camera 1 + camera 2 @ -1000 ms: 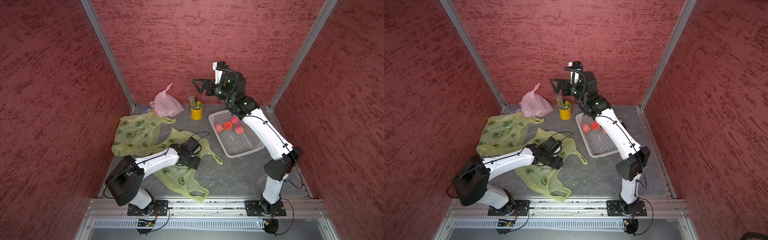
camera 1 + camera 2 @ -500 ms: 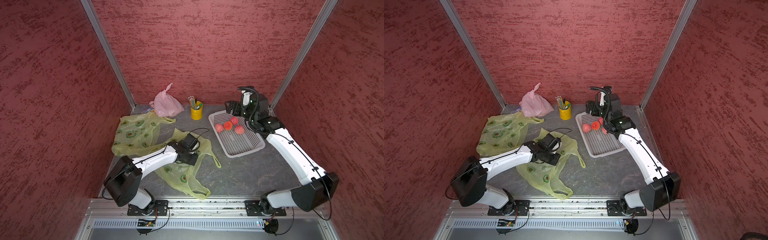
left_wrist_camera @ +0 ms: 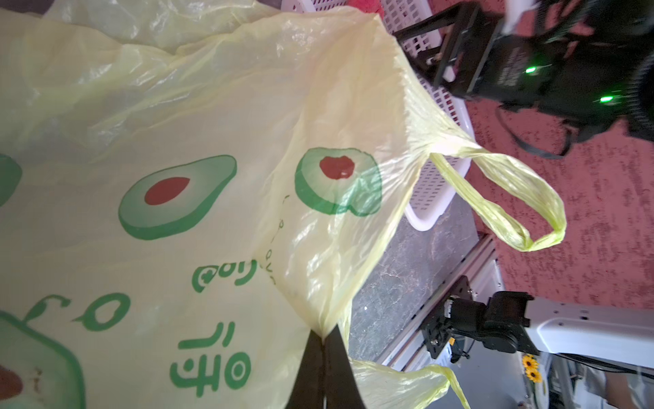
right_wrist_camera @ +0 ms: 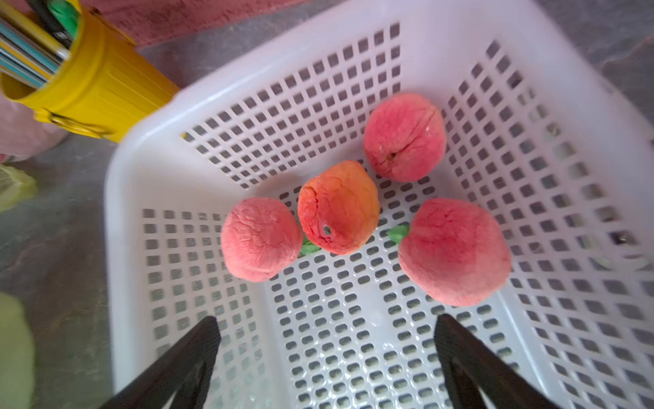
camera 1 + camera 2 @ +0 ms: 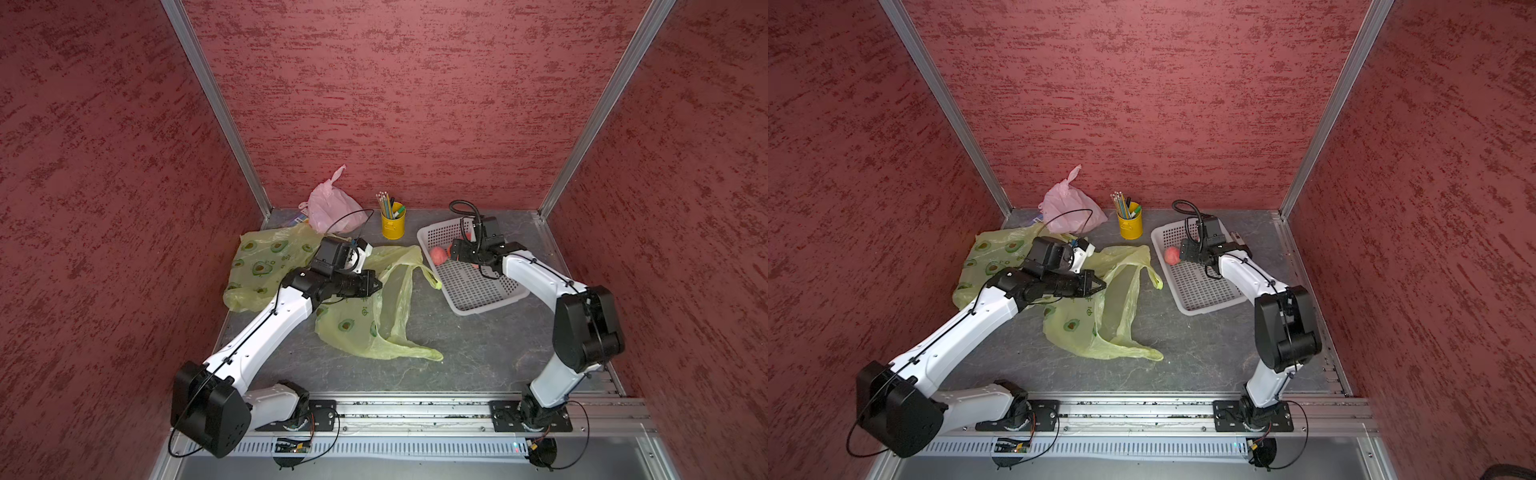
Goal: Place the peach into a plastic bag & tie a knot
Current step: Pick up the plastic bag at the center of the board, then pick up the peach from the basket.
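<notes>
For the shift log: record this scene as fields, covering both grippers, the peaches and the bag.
left gripper: shut on the edge of the yellow-green avocado-print plastic bag
right gripper: open, empty, over the white perforated plastic basket
fruit: four round pink-orange peaches, all in the basket
bag handles: untied

I'm driving a lab test cell: red textured panels (image 5: 395, 104) between aluminium posts (image 5: 219, 108) wall a grey tabletop (image 5: 478, 353), with robot arms (image 5: 266, 328) mounted on a front rail (image 5: 415, 415).
</notes>
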Robot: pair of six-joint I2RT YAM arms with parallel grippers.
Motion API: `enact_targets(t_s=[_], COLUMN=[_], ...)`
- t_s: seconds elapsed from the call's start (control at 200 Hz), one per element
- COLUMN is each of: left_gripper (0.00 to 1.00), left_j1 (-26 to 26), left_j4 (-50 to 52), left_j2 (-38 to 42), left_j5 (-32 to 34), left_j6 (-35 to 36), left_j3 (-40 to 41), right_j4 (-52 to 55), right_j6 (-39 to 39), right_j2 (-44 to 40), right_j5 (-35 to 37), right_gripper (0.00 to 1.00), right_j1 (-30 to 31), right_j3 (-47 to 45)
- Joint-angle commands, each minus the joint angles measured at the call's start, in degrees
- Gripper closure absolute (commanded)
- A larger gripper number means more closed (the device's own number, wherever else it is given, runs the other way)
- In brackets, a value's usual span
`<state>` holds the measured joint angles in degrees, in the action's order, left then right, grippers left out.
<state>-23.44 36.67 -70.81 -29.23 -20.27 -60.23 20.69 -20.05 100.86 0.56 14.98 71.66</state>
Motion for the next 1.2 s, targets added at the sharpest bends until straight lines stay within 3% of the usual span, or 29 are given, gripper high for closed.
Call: enact_targets(t_s=[0.0, 0.611, 0.686, 0.857, 1.192], left_gripper=[1.0, 1.0, 1.0, 1.0, 1.0], left_j1=[1.6, 2.5, 2.4, 2.7, 4.9], left_j4=[-1.8, -6.9, -7.5, -9.1, -14.0], left_j2=[0.6, -0.8, -1.0, -1.6, -4.4], left_j5=[-5.3, -8.5, -8.6, -8.8, -9.2], left_j6=[-1.9, -4.3, -4.7, -5.8, -10.1], left_j3=[-0.9, 0.0, 0.1, -0.2, -1.7], right_j4=[-4.1, -7.8, -7.7, -10.0, -13.7], right_j6=[-1.5, -7.9, -7.8, -6.4, -9.0], right_j2=[3.4, 19.8, 20.8, 19.2, -4.5], right_j5=[-1.1, 1.5, 1.3, -2.1, -12.1], right_gripper=[0.05, 0.04, 0.1, 0.38, 0.56], right_j1=[-0.6, -1.6, -1.7, -1.9, -1.8], right_j3=[3.3, 15.2, 15.9, 14.2, -0.7])
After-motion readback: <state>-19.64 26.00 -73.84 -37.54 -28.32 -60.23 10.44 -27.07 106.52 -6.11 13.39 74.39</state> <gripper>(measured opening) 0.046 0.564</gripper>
